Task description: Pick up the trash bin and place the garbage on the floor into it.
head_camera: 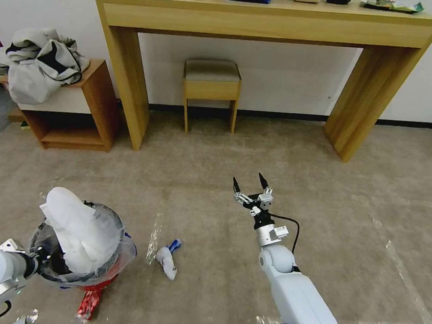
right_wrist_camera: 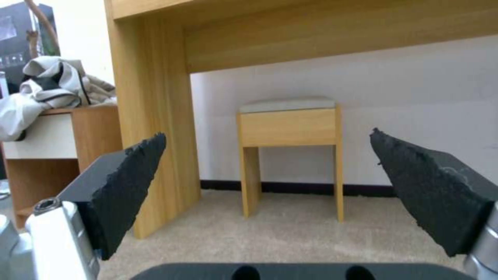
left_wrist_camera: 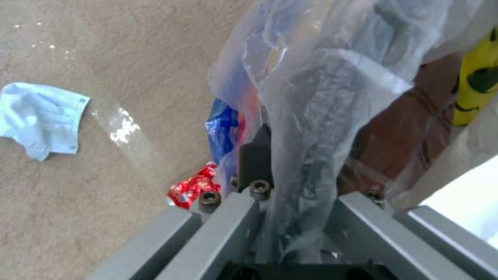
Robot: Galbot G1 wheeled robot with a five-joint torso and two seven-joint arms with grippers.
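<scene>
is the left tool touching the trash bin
Touching: the left wrist view shows the left tool clamped over the trash bin rim and its plastic liner.

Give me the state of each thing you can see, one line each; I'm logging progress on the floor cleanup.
Trash bin: upright, held at the rim, stuffed with white paper.
Left gripper: shut on the bin's rim and bag.
Right gripper: open, empty, raised above the carpet.
Blue-and-white litter: lying on the carpet beside the bin.
Red wrapper: on the floor by the bin.
Light-blue cloth: crumpled on the carpet.
</scene>
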